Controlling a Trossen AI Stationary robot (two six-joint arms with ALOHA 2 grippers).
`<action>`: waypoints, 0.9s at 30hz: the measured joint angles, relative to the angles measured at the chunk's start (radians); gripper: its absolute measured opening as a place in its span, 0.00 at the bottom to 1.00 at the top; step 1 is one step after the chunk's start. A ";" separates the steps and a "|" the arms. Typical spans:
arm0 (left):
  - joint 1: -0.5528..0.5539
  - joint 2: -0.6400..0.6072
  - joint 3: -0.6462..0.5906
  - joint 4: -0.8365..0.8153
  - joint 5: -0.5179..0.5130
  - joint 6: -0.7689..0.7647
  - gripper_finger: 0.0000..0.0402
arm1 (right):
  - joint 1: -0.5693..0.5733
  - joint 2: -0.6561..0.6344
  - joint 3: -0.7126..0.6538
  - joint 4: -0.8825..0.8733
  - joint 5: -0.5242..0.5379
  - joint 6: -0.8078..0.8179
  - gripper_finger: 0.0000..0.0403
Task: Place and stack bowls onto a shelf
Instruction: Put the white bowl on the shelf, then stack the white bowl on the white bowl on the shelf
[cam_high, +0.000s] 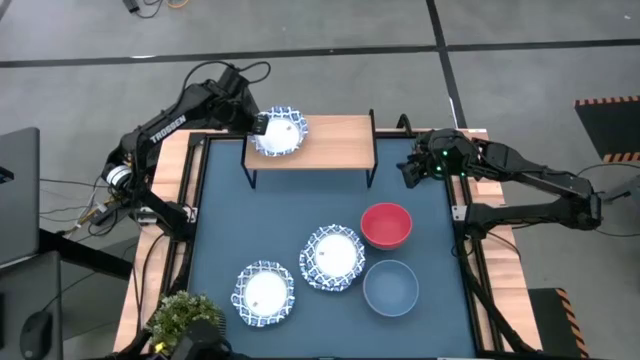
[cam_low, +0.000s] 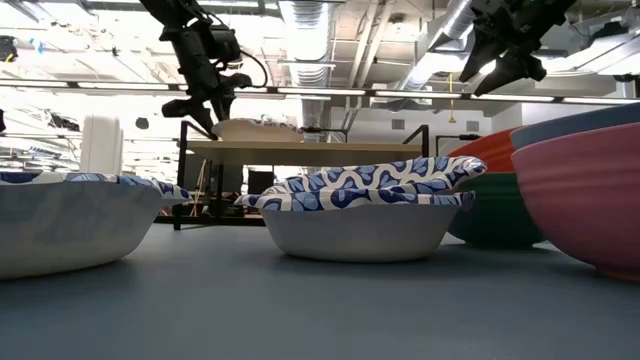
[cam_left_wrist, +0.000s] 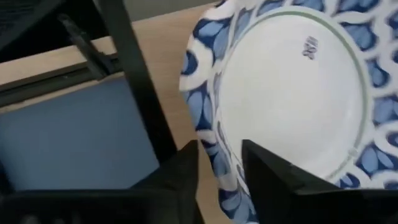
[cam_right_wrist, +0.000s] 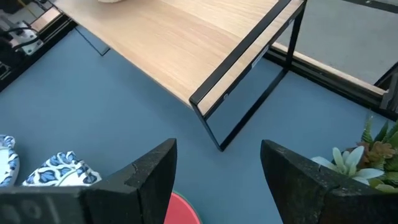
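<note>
Bowls: one patterned bowl (cam_high: 279, 132) sits on the left end of the shelf, the others rest on the tabletop.
Shelf: the shelf (cam_high: 335, 137) stands at the far middle of the tabletop (cam_high: 225, 220), with a light wood top and thin black legs; its middle and right parts are bare.
Left tool: the left tool (cam_high: 257, 124) is at the shelf's left end, its two fingers opening at the rim of the patterned bowl; in the left wrist view the blue-and-white rim runs between the two dark fingers (cam_left_wrist: 177, 177).
Shelf bowl: it lies nearly flat on the plank, white inside with a small mark; whether it fully rests on the wood cannot be told.
Right tool: the right tool (cam_high: 408, 168) hangs in the air just right of the shelf's right end, holding nothing, its fingers spread apart as the right wrist view shows (cam_right_wrist: 217, 180).
Red bowl: the red bowl (cam_high: 386, 225) stands right of centre, near the right arm.
Blue bowl: the blue bowl (cam_high: 390, 287) is just nearer than the red one, close beside it.
Middle bowl: a second patterned bowl (cam_high: 332, 257) sits left of the red and blue bowls, touching or almost touching them.
Near-left bowl: a third patterned bowl (cam_high: 265, 293) lies left and nearer, just beside the middle one.
Green bowl: a green bowl (cam_low: 490, 210) shows only in the low view, under the red one.
Plant: a small plant (cam_high: 183, 318) stands at the near left corner.
</note>
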 joint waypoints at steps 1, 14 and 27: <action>-0.001 0.000 0.000 -0.001 0.016 0.005 0.35 | 0.000 0.000 0.000 0.000 -0.003 0.000 0.64; -0.007 -0.165 0.000 -0.107 0.067 0.037 0.62 | 0.002 0.000 0.000 0.000 -0.004 -0.003 0.64; -0.585 -0.349 0.000 0.010 -0.046 0.052 0.63 | 0.002 0.000 0.000 0.000 -0.005 -0.019 0.64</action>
